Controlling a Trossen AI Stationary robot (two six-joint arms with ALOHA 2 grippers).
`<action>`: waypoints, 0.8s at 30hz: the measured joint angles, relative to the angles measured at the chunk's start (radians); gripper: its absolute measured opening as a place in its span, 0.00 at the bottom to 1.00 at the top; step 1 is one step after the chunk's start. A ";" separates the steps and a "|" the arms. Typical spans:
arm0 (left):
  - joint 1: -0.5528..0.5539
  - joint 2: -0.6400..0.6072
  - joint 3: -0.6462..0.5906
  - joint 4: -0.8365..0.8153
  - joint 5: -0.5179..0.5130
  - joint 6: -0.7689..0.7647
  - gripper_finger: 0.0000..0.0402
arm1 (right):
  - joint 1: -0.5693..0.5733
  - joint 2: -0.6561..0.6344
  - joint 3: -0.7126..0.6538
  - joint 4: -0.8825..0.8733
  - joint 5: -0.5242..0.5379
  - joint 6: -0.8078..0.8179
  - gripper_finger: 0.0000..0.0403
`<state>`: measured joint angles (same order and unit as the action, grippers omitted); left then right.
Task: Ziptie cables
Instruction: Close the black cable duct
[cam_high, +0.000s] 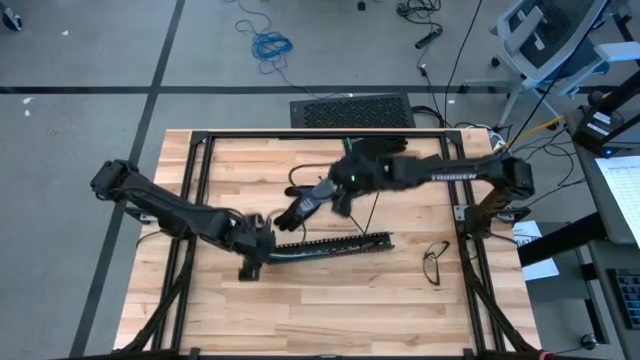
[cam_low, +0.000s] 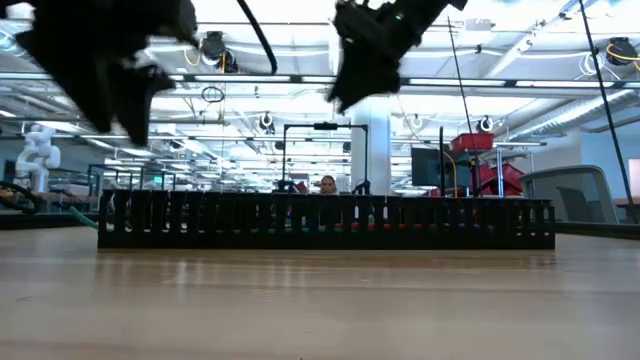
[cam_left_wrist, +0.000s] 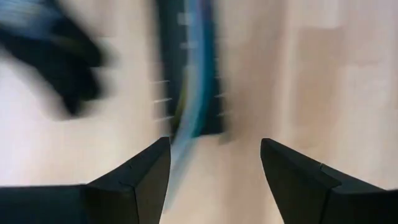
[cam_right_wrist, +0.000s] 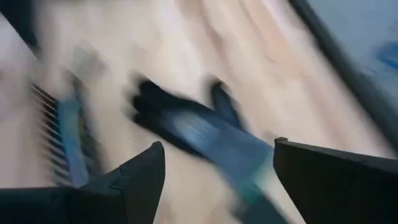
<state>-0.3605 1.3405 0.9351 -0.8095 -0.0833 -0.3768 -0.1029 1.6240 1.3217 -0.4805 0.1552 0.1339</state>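
Left claw (cam_left_wrist: 214, 171) part open | right claw (cam_right_wrist: 217, 174) part open | cables (cam_left_wrist: 193, 93) in channel (cam_high: 335, 245) (wooden table (cam_high: 300, 310))

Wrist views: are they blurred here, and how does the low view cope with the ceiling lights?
Left wrist view: long black slotted plastic channel smeared by motion blur. Right wrist view: equally streaked. Low view: both arms silhouetted against bright ceiling lights, near tabletop soft.

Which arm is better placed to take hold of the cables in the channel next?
Left, probably. The left gripper is open over the channel's end, where the cables emerge; the right gripper hangs above and behind it.
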 joint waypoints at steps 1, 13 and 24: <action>0.009 -0.006 0.036 -0.071 -0.048 0.026 0.61 | -0.022 -0.006 0.034 -0.097 0.020 -0.051 0.69; 0.242 -0.305 -0.007 -0.039 -0.422 -0.081 0.61 | -0.300 -0.354 -0.128 -0.628 0.078 -0.147 0.66; 0.487 -0.091 -0.119 0.257 -0.173 0.072 0.61 | -0.276 -0.538 -0.520 -0.265 0.027 0.094 0.66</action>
<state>0.1266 1.2495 0.8163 -0.5522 -0.2558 -0.3043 -0.3787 1.0864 0.8013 -0.7450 0.1826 0.2276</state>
